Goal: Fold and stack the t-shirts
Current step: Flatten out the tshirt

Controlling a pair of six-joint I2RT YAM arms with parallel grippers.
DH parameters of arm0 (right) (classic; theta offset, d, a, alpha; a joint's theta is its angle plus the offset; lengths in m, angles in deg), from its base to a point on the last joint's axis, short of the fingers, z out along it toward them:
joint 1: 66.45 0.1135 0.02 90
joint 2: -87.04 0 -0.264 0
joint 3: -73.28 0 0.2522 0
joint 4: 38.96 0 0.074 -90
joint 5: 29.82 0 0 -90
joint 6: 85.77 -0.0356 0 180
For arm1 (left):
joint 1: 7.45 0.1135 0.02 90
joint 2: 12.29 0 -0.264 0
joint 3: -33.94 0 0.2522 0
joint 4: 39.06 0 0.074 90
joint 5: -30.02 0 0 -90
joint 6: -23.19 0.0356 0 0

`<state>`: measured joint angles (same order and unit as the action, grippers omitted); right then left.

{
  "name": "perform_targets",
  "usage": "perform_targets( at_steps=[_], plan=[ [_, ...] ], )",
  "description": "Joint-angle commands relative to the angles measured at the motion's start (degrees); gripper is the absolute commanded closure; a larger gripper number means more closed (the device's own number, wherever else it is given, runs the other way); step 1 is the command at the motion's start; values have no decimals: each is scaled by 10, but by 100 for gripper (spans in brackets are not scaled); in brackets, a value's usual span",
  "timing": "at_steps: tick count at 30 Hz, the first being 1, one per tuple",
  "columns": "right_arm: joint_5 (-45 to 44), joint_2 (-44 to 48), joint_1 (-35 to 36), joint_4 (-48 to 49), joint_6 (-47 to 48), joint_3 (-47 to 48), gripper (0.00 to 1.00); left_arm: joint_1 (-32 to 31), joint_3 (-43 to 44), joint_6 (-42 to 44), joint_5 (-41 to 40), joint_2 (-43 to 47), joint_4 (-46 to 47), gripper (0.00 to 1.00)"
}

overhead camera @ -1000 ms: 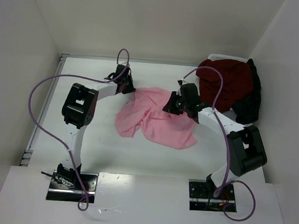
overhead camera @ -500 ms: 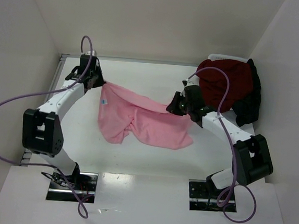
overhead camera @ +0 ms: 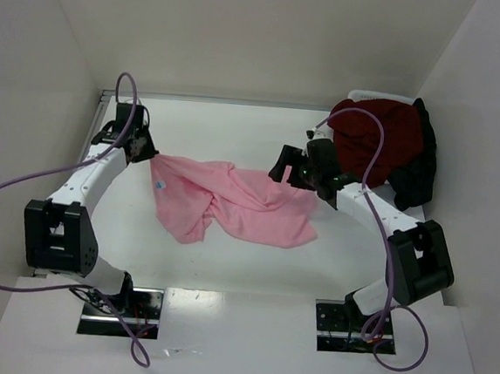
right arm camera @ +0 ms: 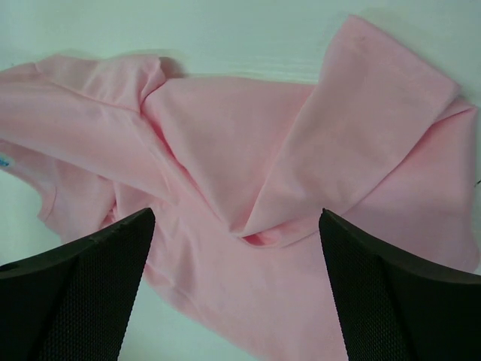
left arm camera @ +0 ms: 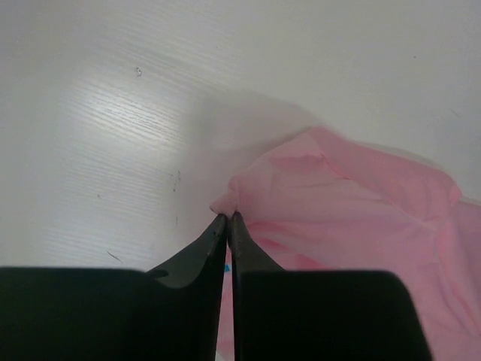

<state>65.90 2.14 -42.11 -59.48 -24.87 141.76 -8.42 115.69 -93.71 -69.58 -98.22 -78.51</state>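
Observation:
The light pink t-shirt (overhead camera: 240, 204) lies crumpled and stretched sideways across the middle of the table, its small neck label (overhead camera: 159, 183) near its left end. My left gripper (overhead camera: 148, 154) is at that left end, with its jaws pinched together on a corner of the pink cloth (left arm camera: 353, 210). In the left wrist view the gripper's tips (left arm camera: 228, 218) nip a small fold. My right gripper (overhead camera: 279, 174) hovers open over the shirt's right part, and the right wrist view shows the gripper (right arm camera: 234, 216) with only pink cloth (right arm camera: 225, 135) below it. A dark red t-shirt (overhead camera: 381, 142) and a black one (overhead camera: 417, 180) are heaped at the back right.
The heap sits in and over a white basket (overhead camera: 376, 96) in the back right corner. White walls close the table at the back and on both sides. Purple cables loop from both arms.
My left gripper has drawn the shirt's corner leftward, spreading the cloth out. My right gripper has opened and let go of the pink cloth, staying above its right part.

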Motion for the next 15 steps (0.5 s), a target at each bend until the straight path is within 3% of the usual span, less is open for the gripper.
perform_targets(
  at_steps=[1, 3, 4, 6, 8, 11, 15],
  plan=[
    [-32, -17, 0, 11, -3, 31, 5, 2, 3, 9, 13, 48, -7, 86],
    [-40, -32, 0, 11, -3, 31, 4, 2, -10, 9, 35, 72, -7, 63],
    [-40, -32, 0, 11, -3, 25, 4, 2, -16, 9, 55, 81, 0, 32],
    [-57, -46, 0, 11, -3, 25, 4, 2, -22, 15, 74, 102, 6, 11],
    [-64, -54, 0, 11, -3, 25, 4, 2, -5, 38, 119, 103, 24, 0],
    [-64, -66, 0, 4, -13, 25, 4, 2, 0, 57, 220, 76, 72, 0],
    [-64, -66, 0, 4, -13, 25, 4, -31, 37, 57, 244, -18, 107, 0]
  ],
)
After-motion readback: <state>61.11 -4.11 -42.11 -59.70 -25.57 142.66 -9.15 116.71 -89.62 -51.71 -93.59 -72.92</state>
